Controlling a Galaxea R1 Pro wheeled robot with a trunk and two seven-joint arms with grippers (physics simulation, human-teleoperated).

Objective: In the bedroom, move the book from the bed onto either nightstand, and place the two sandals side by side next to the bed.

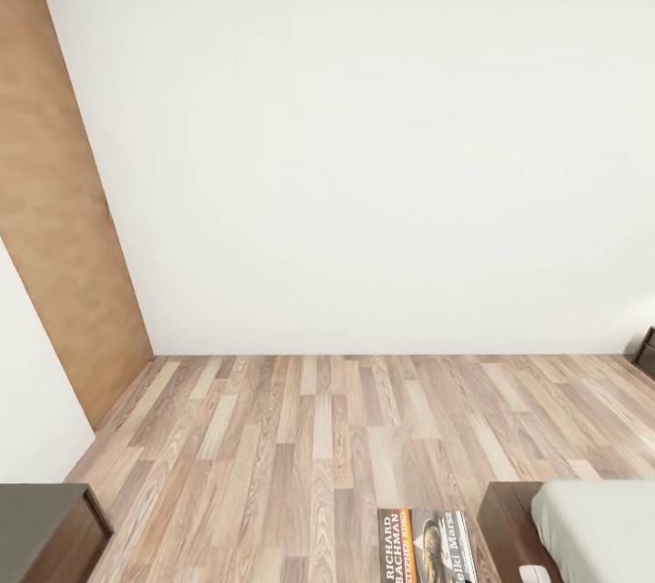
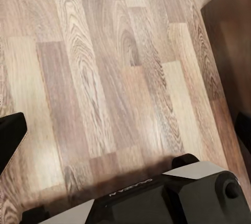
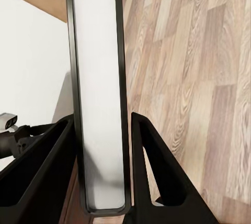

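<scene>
The book (image 1: 426, 547) shows at the bottom edge of the head view, its dark cover with white lettering and an orange band facing up, over the wood floor beside the bed's corner. In the right wrist view the book (image 3: 99, 77) stands edge-on, white pages between dark covers, and my right gripper (image 3: 102, 119) is shut on it. My left gripper (image 2: 125, 132) hangs open over bare floor, its dark fingers (image 2: 10, 135) far apart. The bed (image 1: 596, 528) has a pale mattress on a dark frame. The sandals are out of view. I cannot tell which dark cabinet is a nightstand.
A low dark cabinet (image 1: 41, 528) with a glossy top sits at the bottom left. Another dark brown piece (image 1: 646, 351) stands by the far wall at the right edge. A brown door (image 1: 55, 219) is on the left. Open plank floor (image 1: 327, 419) stretches to the white wall.
</scene>
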